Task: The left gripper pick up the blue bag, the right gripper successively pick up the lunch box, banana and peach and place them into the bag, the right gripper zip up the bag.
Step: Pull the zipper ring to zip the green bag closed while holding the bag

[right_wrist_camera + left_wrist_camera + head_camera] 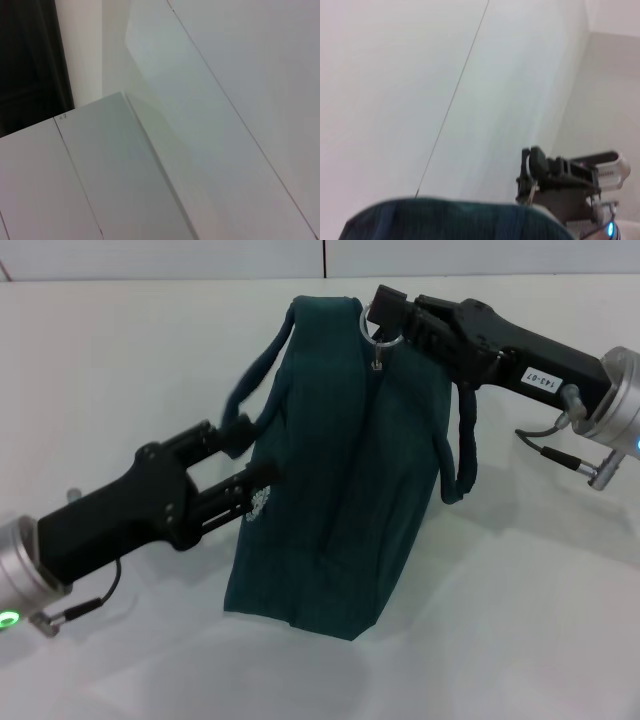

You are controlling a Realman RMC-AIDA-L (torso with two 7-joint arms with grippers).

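Observation:
The blue bag (pixel 335 480) stands upright on the white table, its top closed, its round white logo beside my left fingers. My left gripper (pixel 252 452) reaches in from the left and is partly open at the bag's side, just below one soft handle (pixel 262 360). At the bag's top, my right gripper (pixel 385 312) comes from the right and is shut on the zipper's ring pull (pixel 384 337). The left wrist view shows the bag's top edge (pixel 455 220) with the right gripper (pixel 529 172) beyond it. The lunch box, banana and peach are out of view.
The bag's second handle (pixel 462 455) hangs loose under the right arm. White table (pixel 520 620) surrounds the bag, with a wall behind. The right wrist view shows pale panels and a dark area at the upper left.

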